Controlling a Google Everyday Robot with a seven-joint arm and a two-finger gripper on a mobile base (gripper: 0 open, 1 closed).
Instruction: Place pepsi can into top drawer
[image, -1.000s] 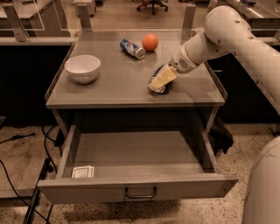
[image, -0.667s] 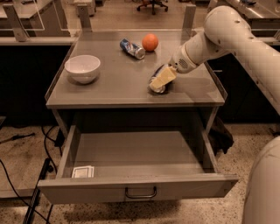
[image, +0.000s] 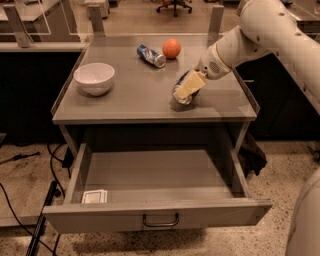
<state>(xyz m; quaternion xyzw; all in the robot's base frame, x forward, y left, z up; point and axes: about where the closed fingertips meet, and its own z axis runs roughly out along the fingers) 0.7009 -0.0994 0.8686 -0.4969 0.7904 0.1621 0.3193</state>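
Camera view: the gripper (image: 189, 85) was found closed, apparently, around the pepsi can (image: 178, 96) just above the table (image: 135, 95), right of centre. The top drawer (image: 225, 212) was recorded open below. The can's markings were not legible.

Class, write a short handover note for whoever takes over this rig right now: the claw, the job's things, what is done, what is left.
Claw: closed on the pepsi can, just above the right front of the table top.
Pepsi can: held just above the table top, not in the drawer.
Top drawer: pulled open; a small white card lies front left inside.
Done: drawer open, claw at the can.
Left: carry the can over the drawer, set it in, release.
Leave the bowl, orange and slim can.
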